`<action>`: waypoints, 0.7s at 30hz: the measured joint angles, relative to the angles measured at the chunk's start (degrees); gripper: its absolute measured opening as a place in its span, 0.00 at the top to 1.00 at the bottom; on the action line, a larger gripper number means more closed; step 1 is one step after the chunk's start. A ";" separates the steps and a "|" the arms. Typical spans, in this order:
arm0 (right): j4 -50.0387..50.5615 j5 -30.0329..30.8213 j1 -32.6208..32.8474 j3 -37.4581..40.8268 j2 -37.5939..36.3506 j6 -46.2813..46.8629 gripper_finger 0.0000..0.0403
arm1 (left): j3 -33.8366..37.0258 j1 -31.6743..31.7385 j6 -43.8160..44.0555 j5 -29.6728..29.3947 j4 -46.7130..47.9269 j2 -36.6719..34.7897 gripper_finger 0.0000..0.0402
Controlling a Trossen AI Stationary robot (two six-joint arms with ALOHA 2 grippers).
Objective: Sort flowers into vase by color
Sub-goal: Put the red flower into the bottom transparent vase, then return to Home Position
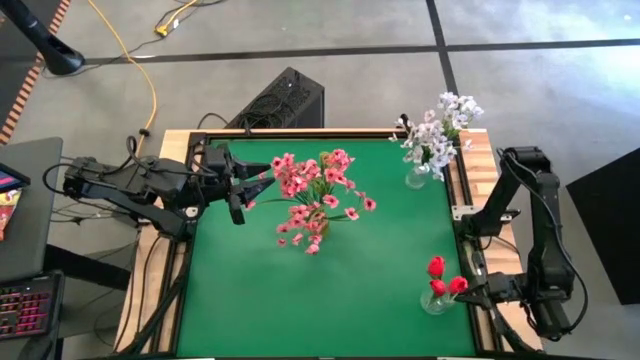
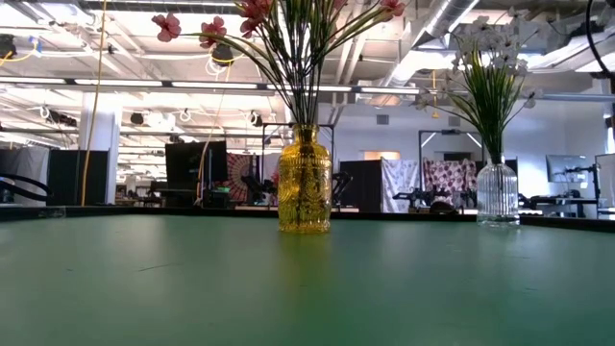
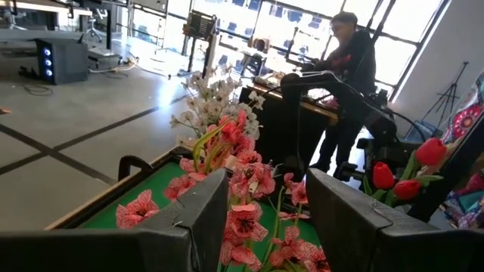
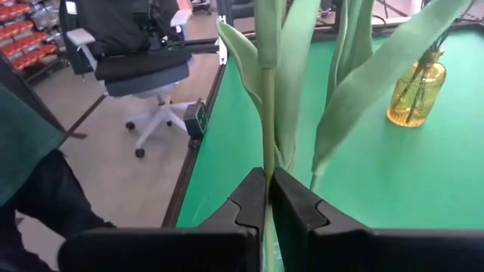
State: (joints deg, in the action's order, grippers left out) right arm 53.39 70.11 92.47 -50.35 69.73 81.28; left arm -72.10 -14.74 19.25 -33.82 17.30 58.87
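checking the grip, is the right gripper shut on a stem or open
Shut on a stem: in the right wrist view the right gripper has both fingers pressed against the green stem.

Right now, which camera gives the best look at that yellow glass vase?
The low view: the yellow vase stands whole and side-on, pink flowers rising from it. The right wrist view shows it small, far across the table. From the high view the blossoms hide it; the left wrist view shows only the blossoms.

An open-plan lab: exposed ceiling ducts [image 2: 423, 38], other robot rigs [image 2: 428, 197], taped concrete floor [image 1: 520, 60].
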 joint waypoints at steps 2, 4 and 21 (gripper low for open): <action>0.08 -0.42 0.00 0.00 -0.97 -1.46 0.87 | 0.00 0.01 0.02 0.00 0.00 0.00 0.58; 0.31 -1.28 0.00 0.00 -1.86 -2.06 0.87 | 0.00 0.00 0.04 0.00 0.00 0.00 0.58; 1.33 -16.60 -0.98 0.00 -8.84 -1.55 0.57 | 0.00 0.01 -0.80 0.61 0.09 0.00 0.58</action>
State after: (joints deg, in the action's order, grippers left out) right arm 54.72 53.51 91.48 -50.35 60.90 79.73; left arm -72.10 -14.73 18.45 -33.22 17.39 58.87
